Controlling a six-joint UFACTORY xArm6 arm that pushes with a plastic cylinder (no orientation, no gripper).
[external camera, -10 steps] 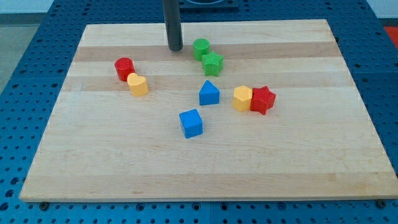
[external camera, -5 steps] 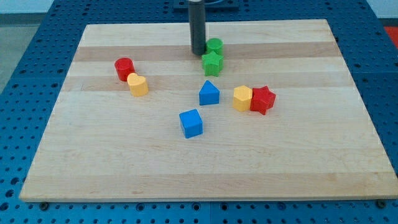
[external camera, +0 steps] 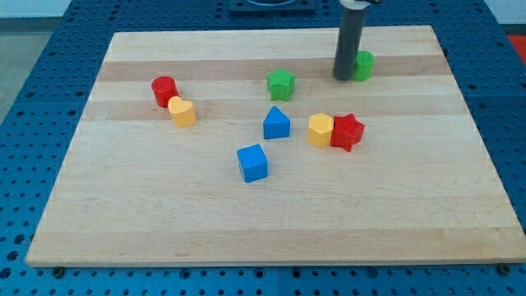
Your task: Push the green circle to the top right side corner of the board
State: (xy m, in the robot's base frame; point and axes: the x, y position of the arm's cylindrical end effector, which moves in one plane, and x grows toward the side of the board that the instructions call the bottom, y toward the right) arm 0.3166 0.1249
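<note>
The green circle (external camera: 362,65) stands near the board's upper right, left of and below the top right corner. My tip (external camera: 343,77) is at the circle's left side, touching or nearly touching it, and the rod hides part of the circle's left edge. The green star (external camera: 281,83) stands alone, well to the left of my tip.
A red cylinder (external camera: 164,89) and a yellow block (external camera: 182,111) touch at the left. A blue triangle block (external camera: 276,122) and a blue cube (external camera: 252,162) are mid-board. A yellow block (external camera: 320,129) touches a red star (external camera: 348,131). The wooden board's top right corner (external camera: 429,31) borders the blue pegboard.
My tip has swept rightward along the upper board, pushing the green circle away from the green star toward the right. The star stayed in place. The other blocks have not moved.
</note>
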